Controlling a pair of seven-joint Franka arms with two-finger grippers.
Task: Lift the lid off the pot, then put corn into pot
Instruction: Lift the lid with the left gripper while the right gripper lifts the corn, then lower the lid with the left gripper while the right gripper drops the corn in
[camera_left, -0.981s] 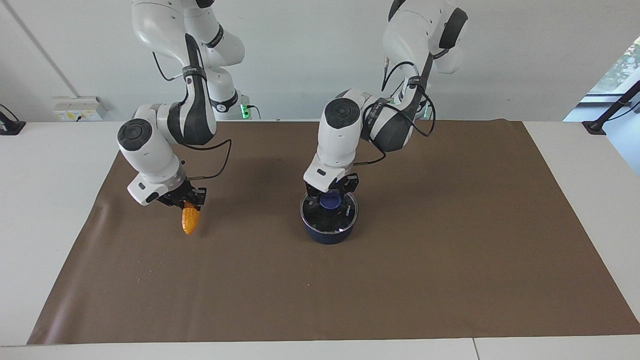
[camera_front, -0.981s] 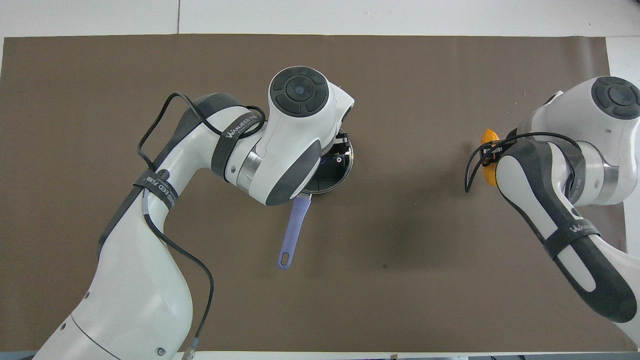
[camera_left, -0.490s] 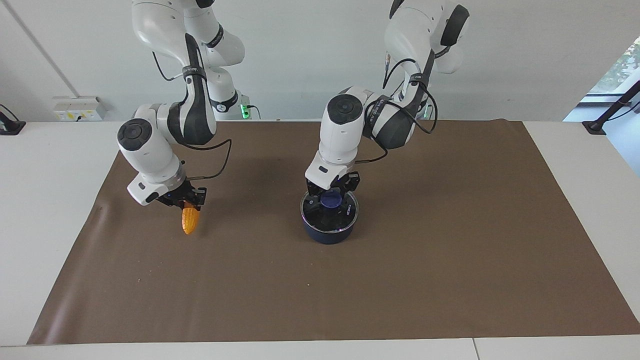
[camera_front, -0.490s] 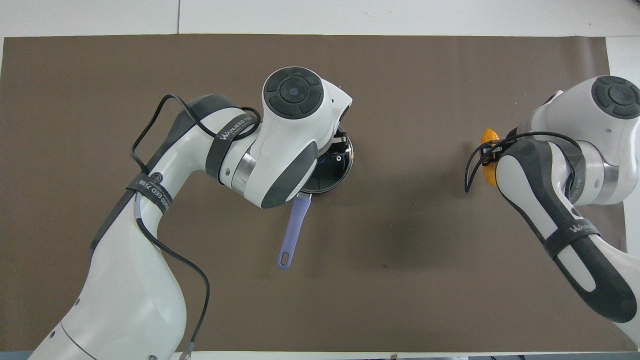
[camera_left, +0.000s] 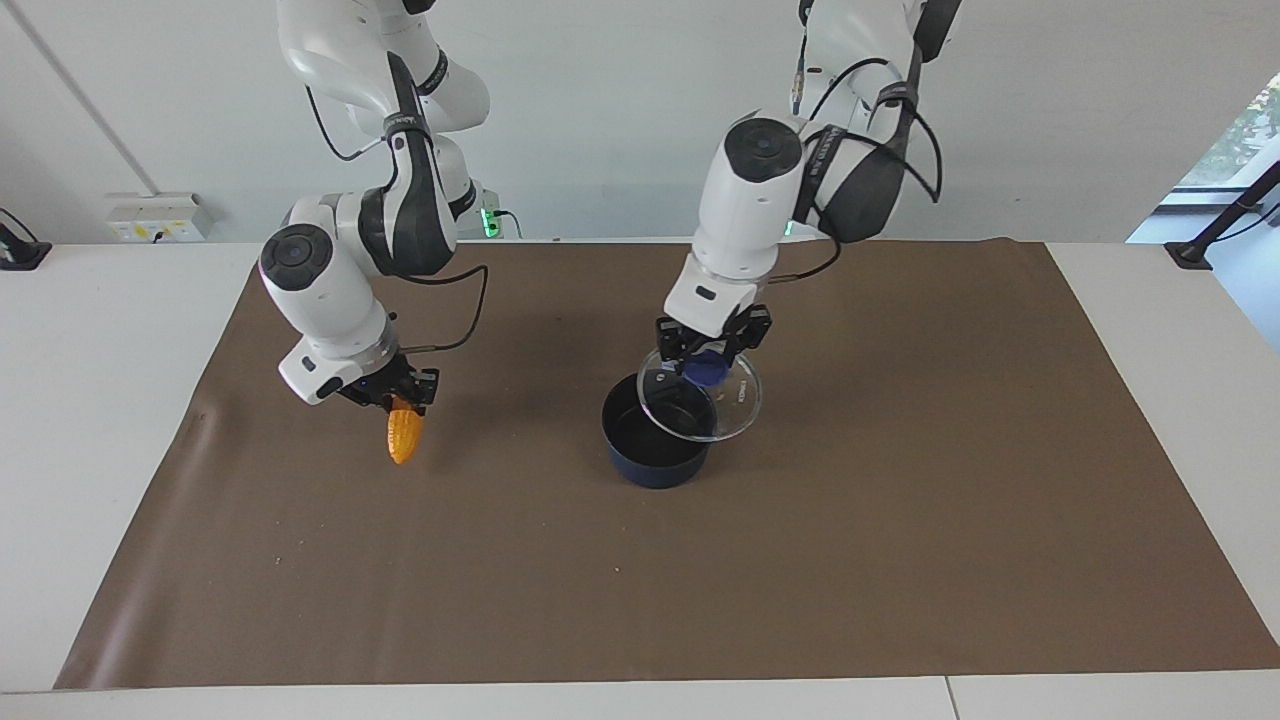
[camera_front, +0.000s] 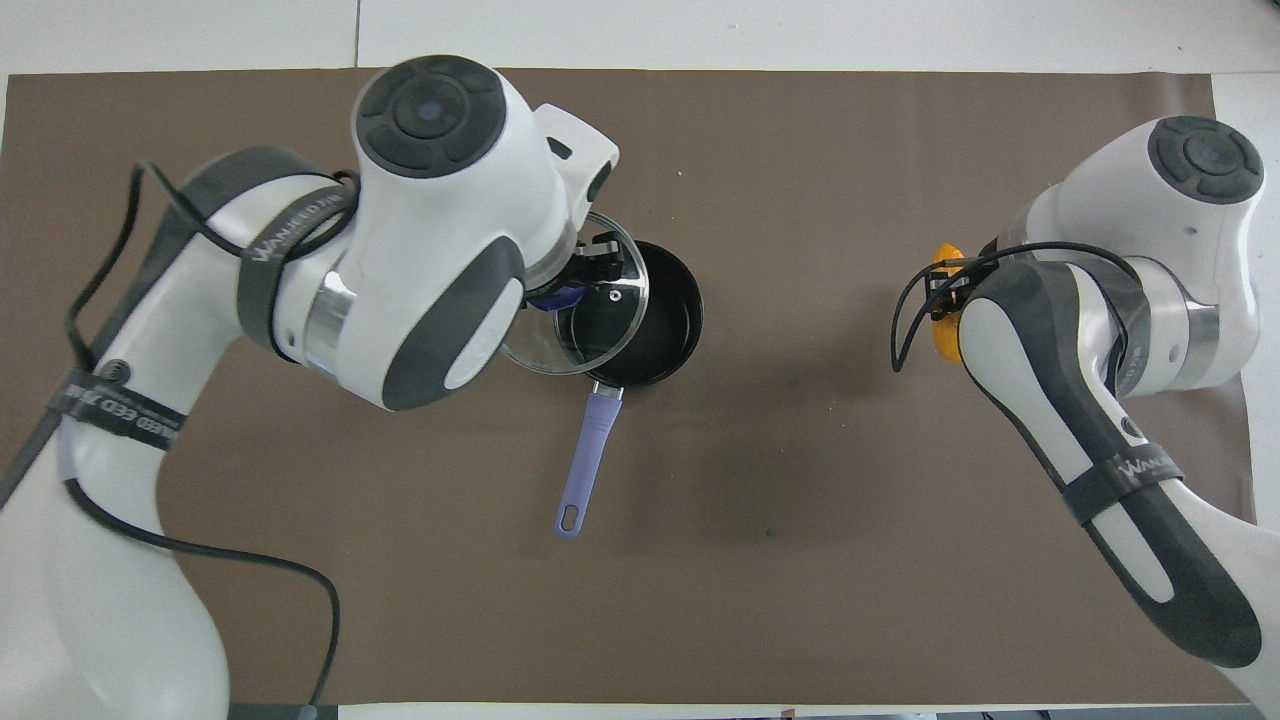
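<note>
One pot, one lid, one corn

The pot stands on the mat near the middle of the tabletop, its handle pointing toward the robots. The lid hangs tilted in the air over the pot's rim on the side toward the left arm's end, clear of the pot (the pot's inside lies uncovered), its knob clamped in the jaws of the left gripper. Well apart, over the mat toward the right arm's end, the right gripper holds the corn level above the mat.
</note>
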